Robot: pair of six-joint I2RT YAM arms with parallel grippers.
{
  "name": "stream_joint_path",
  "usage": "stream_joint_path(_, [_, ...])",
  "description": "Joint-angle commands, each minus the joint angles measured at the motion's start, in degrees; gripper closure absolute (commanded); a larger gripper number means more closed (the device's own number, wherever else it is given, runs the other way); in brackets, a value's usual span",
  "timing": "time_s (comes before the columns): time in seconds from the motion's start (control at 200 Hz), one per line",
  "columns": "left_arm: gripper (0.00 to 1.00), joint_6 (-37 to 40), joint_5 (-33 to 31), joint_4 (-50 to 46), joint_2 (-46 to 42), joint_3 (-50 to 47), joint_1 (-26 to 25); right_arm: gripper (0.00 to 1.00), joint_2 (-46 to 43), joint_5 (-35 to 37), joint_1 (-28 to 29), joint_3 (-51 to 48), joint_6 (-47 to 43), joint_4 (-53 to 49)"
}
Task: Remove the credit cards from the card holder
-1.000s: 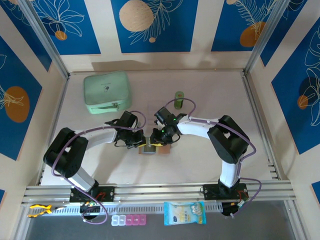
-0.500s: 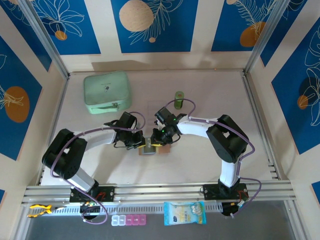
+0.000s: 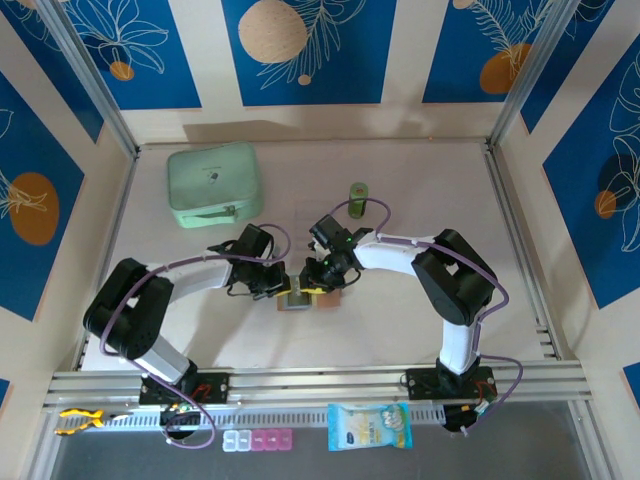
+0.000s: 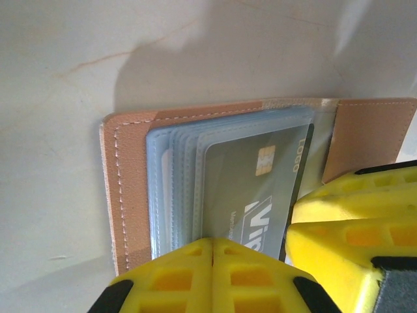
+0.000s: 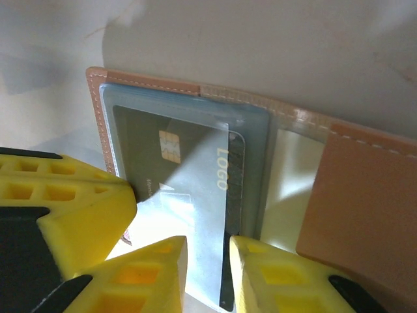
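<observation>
Credit card (image 5: 176,169) thin, stiff, slick inside clear sleeve (image 5: 195,215); pinch its exposed edge. Card holder (image 5: 365,195) light, floppy: your closed left tool (image 4: 212,244) likely pins it. Right tool (image 5: 207,253) narrowly parted astride card edge.

Top external: fixed high behind the near edge of the table (image 3: 420,170), looking down over its whole surface. Left and right wrist: very close, facing down onto the same card holder (image 4: 127,195).

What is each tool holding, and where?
Right tool straddles the edge of the grey card, grip unclear. Left tool, shut, sits on the wallet, gripping nothing.
</observation>
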Motion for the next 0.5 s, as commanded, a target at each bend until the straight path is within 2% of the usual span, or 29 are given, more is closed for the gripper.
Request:
stream_joint_path(0.0, [0.93, 1.04, -2.26, -4.17, -0.79, 0.05, -0.37, 0.73, -0.64, 2.84, -0.18, 0.17, -0.45, -4.40])
stream_joint_path(0.495, [0.86, 0.51, -2.75, -4.23, -3.08, 1.17, -0.38, 0.72, -4.35, 2.25, -0.61, -0.47, -0.73, -3.25])
